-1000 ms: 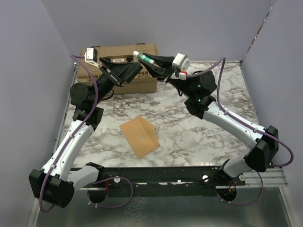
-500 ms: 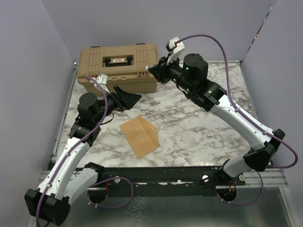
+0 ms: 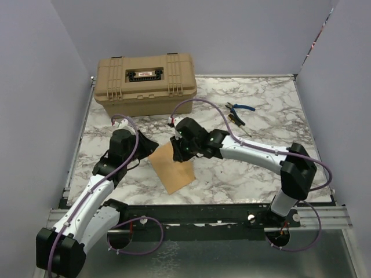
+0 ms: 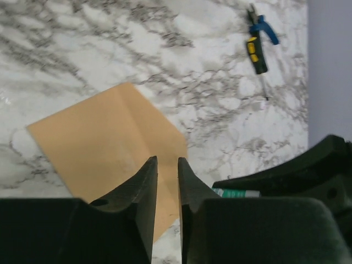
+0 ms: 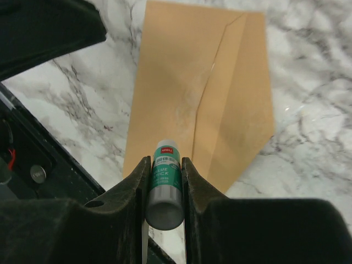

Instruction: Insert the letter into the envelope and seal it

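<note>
While lying flat on the marble table (image 3: 266, 104) near its front edge, the envelope (image 3: 172, 168) is looking thin, light and floppy, best pinched at 1 edge; the right gripper (image 5: 164, 181) is clamping a glue stick (image 5: 164, 190), the left gripper (image 4: 167, 179) hovering nearly closed, empty.

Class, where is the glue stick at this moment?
The glue stick is clamped in the right gripper, pointing down over the envelope, which lies near the table's front edge in the top view.
</note>
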